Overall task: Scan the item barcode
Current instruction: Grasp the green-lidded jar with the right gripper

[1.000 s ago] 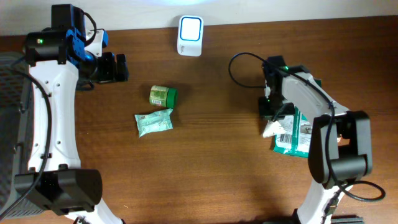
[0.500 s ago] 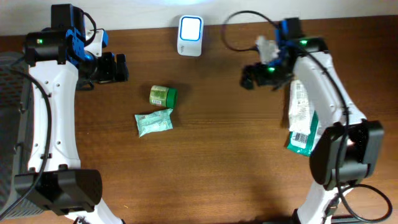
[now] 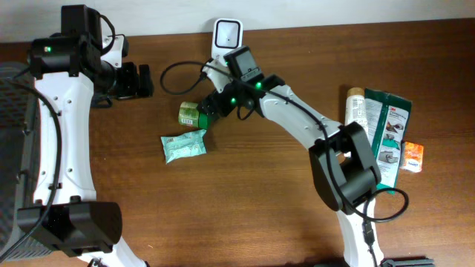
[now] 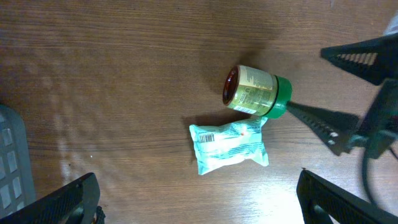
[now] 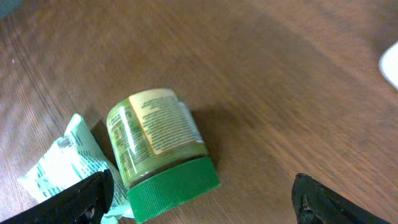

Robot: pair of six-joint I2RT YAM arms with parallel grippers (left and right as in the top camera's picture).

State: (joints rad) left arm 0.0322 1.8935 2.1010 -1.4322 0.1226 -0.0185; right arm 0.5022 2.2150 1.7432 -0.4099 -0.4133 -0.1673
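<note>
A green-lidded jar [image 3: 194,113] lies on its side on the brown table, its lid [image 5: 174,186] pointing at my right gripper [image 5: 205,202]. That gripper [image 3: 210,107] is open, its fingertips [image 4: 326,123] just off the lid end with nothing held. A mint-green packet [image 3: 184,145] lies flat just in front of the jar, and its barcode [image 4: 209,138] faces up. The white scanner [image 3: 227,34] stands at the table's far edge. My left gripper [image 3: 138,80] hovers open at the far left, high above the table [image 4: 112,93].
A tube [image 3: 356,105], two green packets [image 3: 389,127] and a small orange packet [image 3: 412,157] lie side by side at the right. The right arm [image 3: 297,122] stretches diagonally across the middle. A grey crate [image 4: 9,155] borders the left edge.
My right arm has swung from the pile at the right, past the scanner, over to the jar. It let go of the packet it held and its jaws opened. The left arm has not moved.
</note>
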